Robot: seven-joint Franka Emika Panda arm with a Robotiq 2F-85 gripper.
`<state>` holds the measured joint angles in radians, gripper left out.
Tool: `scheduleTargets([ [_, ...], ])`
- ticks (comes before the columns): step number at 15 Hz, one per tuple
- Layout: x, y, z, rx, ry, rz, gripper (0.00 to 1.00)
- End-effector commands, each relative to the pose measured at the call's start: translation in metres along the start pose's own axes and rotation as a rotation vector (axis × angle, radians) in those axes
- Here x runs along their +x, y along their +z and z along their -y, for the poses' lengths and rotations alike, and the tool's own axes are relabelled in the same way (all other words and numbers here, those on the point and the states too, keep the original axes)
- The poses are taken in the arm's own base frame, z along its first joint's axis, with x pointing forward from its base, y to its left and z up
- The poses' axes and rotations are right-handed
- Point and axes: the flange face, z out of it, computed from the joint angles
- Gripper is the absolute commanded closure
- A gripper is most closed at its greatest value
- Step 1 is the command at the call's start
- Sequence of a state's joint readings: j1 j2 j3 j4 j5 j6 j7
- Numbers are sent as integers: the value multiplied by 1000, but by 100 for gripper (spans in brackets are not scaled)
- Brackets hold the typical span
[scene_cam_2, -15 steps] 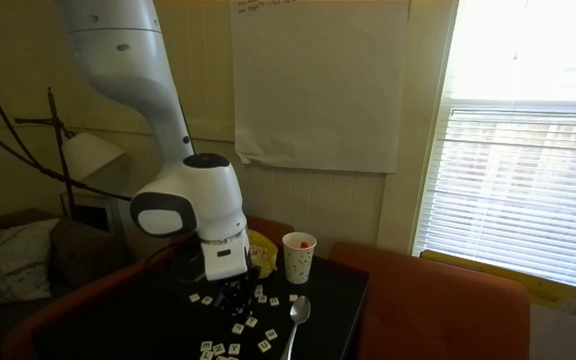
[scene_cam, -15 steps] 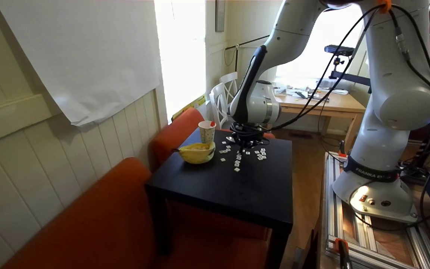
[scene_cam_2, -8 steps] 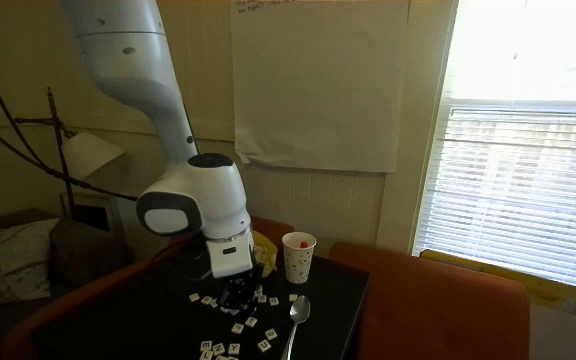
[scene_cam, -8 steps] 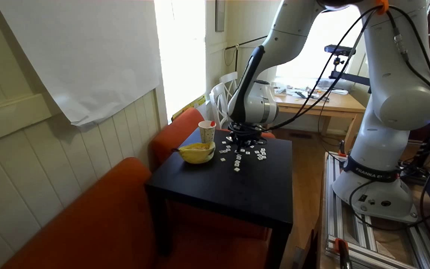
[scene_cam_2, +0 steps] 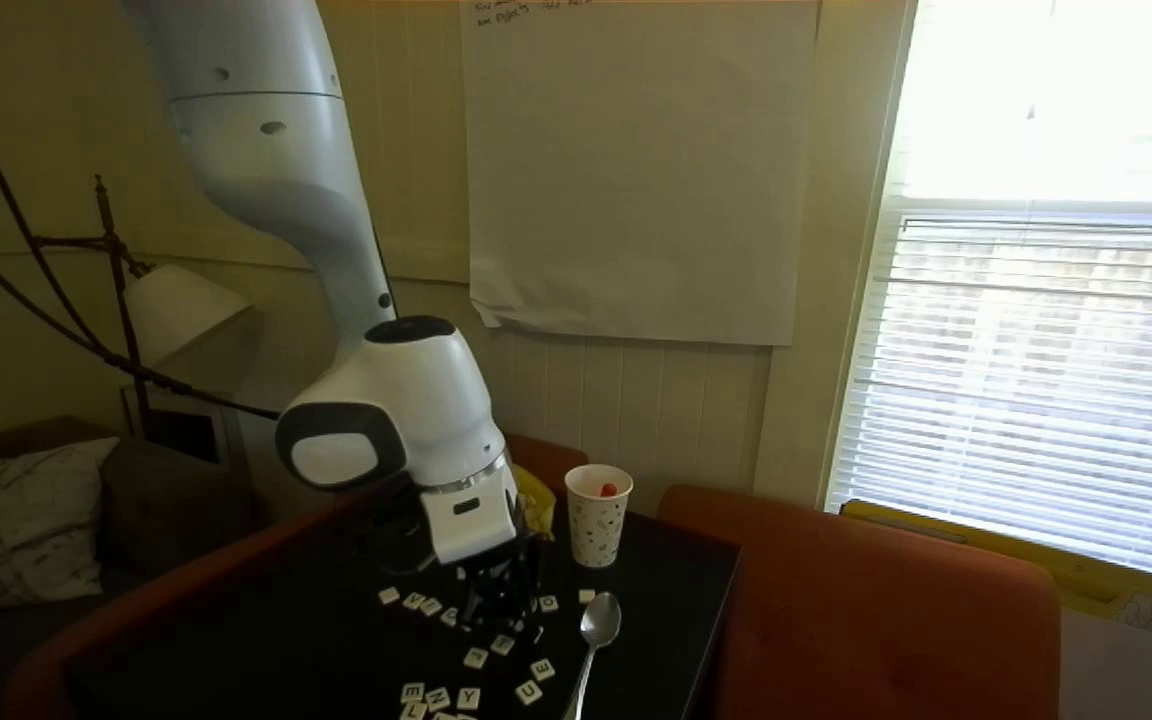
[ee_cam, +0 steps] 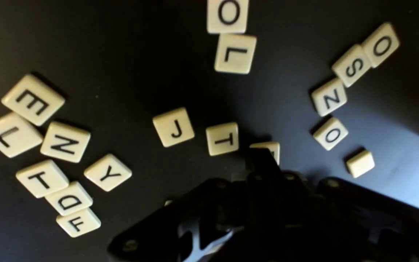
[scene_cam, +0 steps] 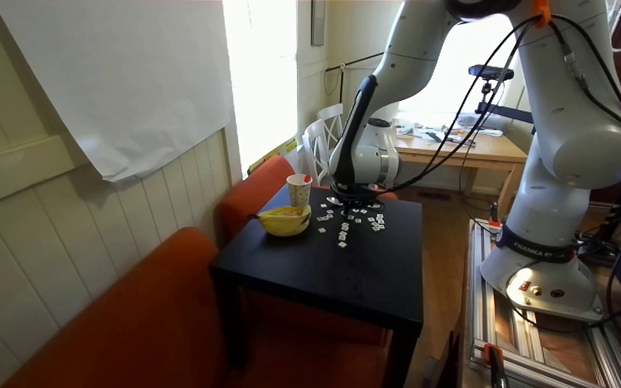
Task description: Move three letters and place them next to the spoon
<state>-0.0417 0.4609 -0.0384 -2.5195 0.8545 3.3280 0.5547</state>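
Pincer (ee_cam: 262, 155) nearer the spoon (scene_cam_2: 600, 622) than before, tip over one letter (ee_cam: 274, 147).

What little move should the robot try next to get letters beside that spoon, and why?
Probably ease the gripper slightly toward the spoon. In the wrist view the gripper partly hides a letter, gripped or not I can't tell; in an exterior view, a gap separates both from the spoon.

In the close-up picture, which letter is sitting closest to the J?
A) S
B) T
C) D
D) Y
B: in the wrist view a T tile lies right beside the J tile, with only a narrow gap between them.
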Motion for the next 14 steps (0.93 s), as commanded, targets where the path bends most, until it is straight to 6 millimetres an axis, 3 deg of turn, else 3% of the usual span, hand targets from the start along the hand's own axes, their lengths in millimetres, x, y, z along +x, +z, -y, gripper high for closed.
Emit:
scheduleTargets([
  [1, 9, 14, -9, -18, -12, -79, 98],
  [5, 18, 13, -14, -29, -8, -101, 99],
  [8, 19, 2, -5, -1, 4, -81, 98],
  [11, 19, -21, 1, 36, 14, -50, 99],
  [14, 28, -61, 3, 104, 34, -67, 98],
])
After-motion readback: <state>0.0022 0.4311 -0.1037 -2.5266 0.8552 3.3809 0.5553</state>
